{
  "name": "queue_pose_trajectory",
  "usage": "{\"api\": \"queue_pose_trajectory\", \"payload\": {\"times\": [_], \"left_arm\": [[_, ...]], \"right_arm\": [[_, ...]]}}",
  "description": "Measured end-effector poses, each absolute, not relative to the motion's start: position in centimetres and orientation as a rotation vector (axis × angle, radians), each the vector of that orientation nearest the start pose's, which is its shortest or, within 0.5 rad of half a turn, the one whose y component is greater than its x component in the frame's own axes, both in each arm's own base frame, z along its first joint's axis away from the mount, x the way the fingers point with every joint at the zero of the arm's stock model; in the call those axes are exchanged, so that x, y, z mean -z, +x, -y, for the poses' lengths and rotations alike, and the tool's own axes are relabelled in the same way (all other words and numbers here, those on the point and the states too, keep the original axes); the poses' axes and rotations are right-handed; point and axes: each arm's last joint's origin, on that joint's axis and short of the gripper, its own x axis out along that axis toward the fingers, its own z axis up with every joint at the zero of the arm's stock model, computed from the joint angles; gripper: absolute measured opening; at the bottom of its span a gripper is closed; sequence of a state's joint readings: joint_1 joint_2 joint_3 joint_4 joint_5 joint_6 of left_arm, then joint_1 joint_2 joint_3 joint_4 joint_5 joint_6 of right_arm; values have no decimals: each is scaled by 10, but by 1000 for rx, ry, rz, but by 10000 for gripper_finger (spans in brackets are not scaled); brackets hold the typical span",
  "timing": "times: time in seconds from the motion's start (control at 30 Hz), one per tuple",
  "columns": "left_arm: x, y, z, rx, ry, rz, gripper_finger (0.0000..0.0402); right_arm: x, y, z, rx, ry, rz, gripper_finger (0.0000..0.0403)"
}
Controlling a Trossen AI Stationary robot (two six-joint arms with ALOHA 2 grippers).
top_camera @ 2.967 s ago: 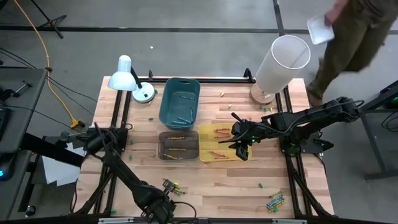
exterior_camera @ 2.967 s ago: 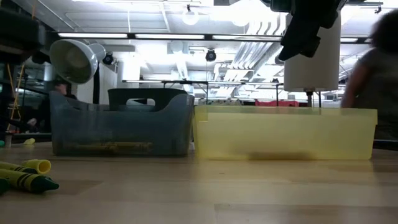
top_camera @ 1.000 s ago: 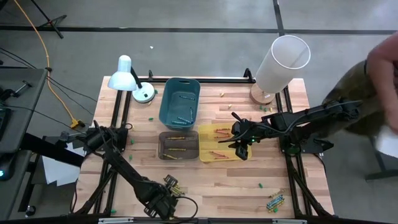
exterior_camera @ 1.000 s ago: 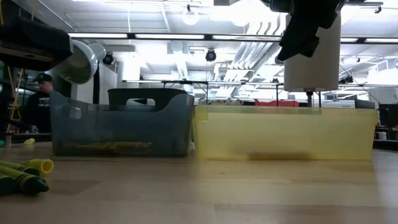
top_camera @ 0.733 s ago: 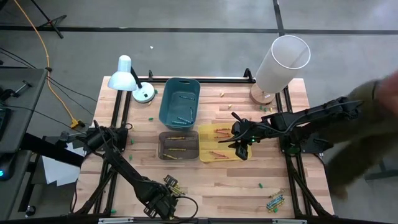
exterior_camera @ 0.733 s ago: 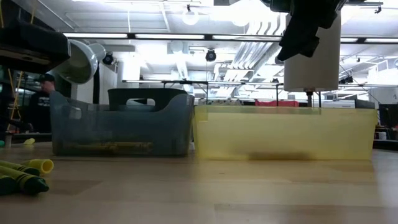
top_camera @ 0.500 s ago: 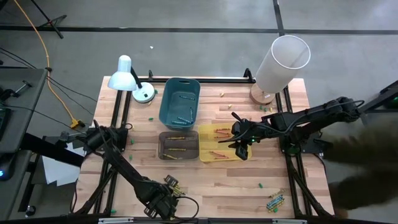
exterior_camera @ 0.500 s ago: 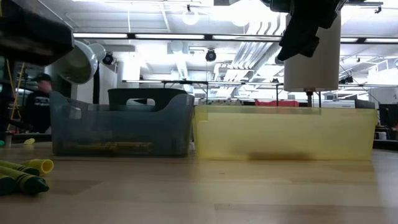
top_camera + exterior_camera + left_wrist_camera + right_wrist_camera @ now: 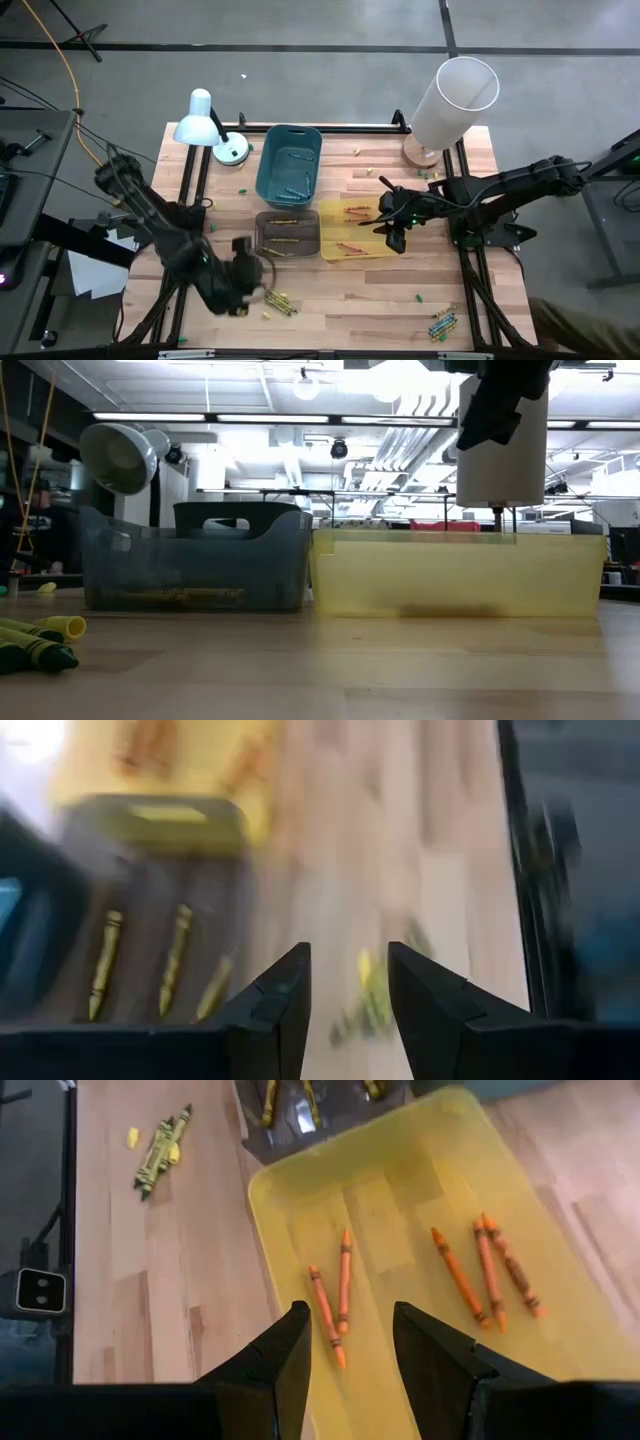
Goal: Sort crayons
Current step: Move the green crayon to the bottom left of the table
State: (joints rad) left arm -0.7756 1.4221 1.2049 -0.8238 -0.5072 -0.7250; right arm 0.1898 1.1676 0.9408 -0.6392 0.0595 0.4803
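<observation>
Lying as thin orange crayons (image 9: 340,1295) in the yellow bin (image 9: 560,1335), beneath the right end effector (image 9: 345,1342), fingers apart.

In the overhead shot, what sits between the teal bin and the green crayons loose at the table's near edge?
High view: the grey bin, holding yellow crayons, sits between the teal bin and the loose green crayons; the left gripper hangs beside it.

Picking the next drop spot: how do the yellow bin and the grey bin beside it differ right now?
The yellow bin holds orange crayons; the grey bin holds yellow ones. The right gripper, open and empty, hangs over the yellow bin's edge; the left gripper, also open and empty, is beside the grey bin. Both bins sit side by side.
</observation>
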Motion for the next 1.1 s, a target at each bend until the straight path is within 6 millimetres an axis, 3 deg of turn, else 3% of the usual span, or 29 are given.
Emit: {"api": "queue_pose_trajectory", "payload": {"times": [0.2,0.3,0.5,0.83,0.97,1.1], "left_arm": [[-258,218,147,-127,-247,-607,120],[-254,230,130,-116,-284,-478,119],[-292,236,102,-76,-237,-240,119],[-340,199,63,-172,-163,-34,119],[-347,190,56,-182,-107,-6,119],[-349,185,53,-187,-83,-10,119]], "right_arm": [[-272,221,-46,106,433,-948,138],[-269,217,-51,123,485,-997,138],[-264,201,-69,201,657,-1140,138],[-262,173,-123,313,1033,-1312,138],[-255,155,-150,255,927,-1405,138],[-238,138,-172,123,664,-1492,138]]}}
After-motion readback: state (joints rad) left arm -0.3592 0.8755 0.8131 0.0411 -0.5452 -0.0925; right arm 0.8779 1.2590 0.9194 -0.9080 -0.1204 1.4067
